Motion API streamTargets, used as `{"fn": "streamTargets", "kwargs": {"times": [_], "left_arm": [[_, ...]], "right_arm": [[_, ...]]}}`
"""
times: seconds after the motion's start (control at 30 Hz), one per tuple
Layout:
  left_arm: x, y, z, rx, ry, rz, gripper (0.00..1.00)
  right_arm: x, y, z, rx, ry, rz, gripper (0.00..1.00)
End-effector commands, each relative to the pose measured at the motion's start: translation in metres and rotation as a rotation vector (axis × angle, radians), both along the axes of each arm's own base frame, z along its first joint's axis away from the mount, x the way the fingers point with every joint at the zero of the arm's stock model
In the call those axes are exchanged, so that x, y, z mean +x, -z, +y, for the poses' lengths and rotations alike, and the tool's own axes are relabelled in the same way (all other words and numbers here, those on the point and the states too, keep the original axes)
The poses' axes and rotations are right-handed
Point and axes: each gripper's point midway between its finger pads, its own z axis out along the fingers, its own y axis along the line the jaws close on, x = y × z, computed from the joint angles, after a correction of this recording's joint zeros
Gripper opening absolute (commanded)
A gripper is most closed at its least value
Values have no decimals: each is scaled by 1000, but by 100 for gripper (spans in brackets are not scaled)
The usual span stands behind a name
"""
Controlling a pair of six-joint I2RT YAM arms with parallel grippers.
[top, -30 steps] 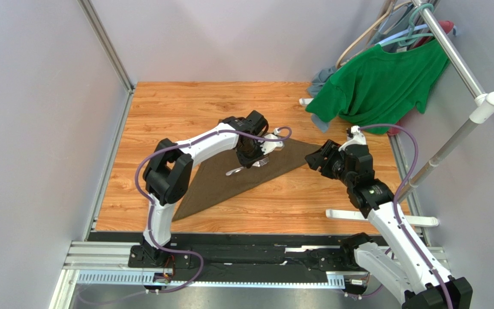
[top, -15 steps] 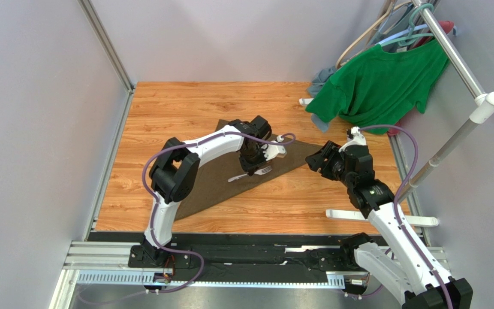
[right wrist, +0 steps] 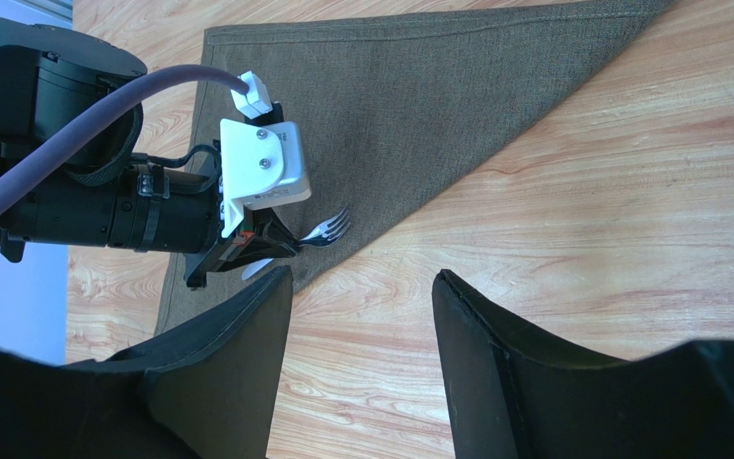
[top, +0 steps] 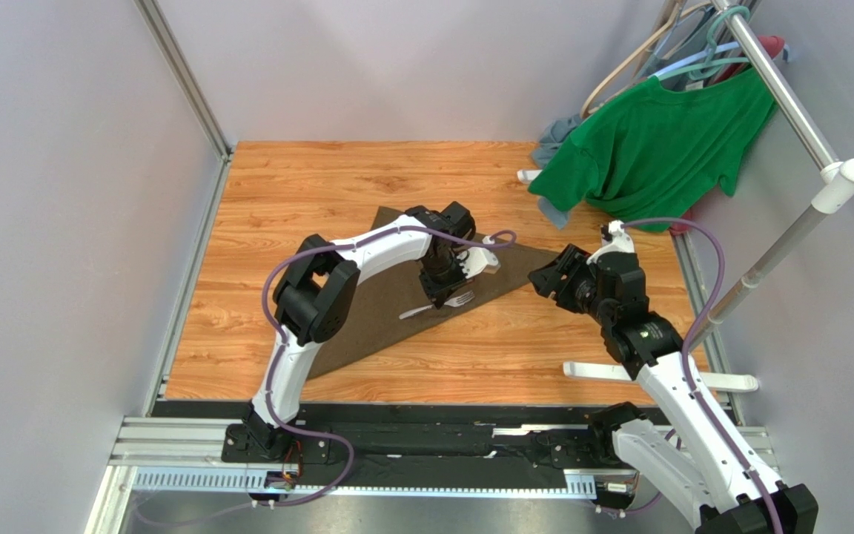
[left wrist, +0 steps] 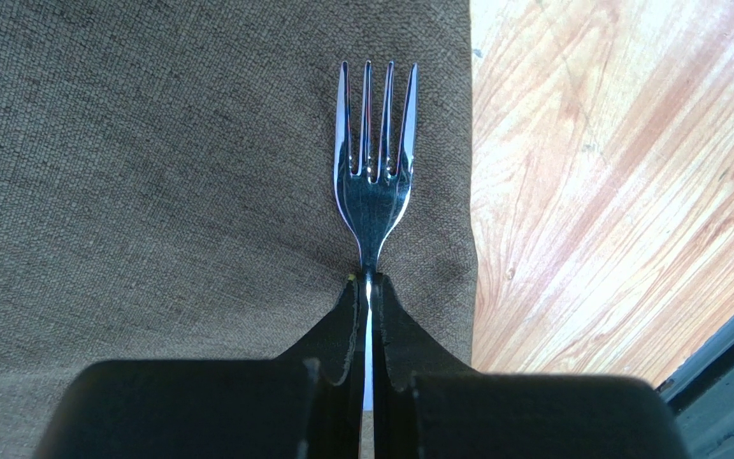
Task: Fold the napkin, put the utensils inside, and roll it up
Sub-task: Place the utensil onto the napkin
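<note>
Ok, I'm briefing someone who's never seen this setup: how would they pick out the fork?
On the wooden table lies a dark olive-brown napkin folded into a triangle. At its near edge, the left gripper pinches the fork: slim, shiny, four-tined against matte cloth.

the napkin (top: 376, 312), a plain dark olive-brown cloth, lay flat, folded into a triangle. a shiny four-tined fork (left wrist: 373, 182) sat over it, just inside one edge and parallel to it, its neck pinched in the left gripper (left wrist: 368, 287).
</note>
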Motion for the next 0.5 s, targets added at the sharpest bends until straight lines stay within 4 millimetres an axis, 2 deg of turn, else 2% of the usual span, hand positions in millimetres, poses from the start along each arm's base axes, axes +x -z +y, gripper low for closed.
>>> {"fn": "streamTargets", "kwargs": {"times": [0.0, 0.47], "left_arm": [[-1, -6, -8, -10, -27, 22, 0], [3, -2, -11, 11, -73, 41, 0]], "right_arm": [[-1, -4, -2, 10, 10, -20, 60], [-3, -2, -2, 15, 11, -15, 60]]}}
